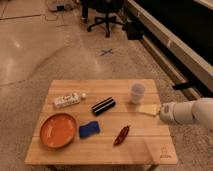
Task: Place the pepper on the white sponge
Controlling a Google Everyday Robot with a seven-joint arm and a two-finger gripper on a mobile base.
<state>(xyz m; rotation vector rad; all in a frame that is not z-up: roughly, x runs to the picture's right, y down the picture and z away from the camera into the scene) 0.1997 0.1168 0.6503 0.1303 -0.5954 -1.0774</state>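
No readable text anywhere

Matt pale wood table (100, 150), grain showing, smooth orange plate (58, 129), matt blue sponge (89, 129), ribbed black bar (103, 106), gripper (162, 112) at table's rt edge w/ smooth white casing.

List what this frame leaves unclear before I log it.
Camera view, all of it:
1. Gripper, at the table's right edge by the white sponge: blurred, contact with the sponge unclear.
2. White sponge: right end hidden behind the gripper.
3. Arm: cut off by the right frame edge.
4. White tube's label: too small to read.
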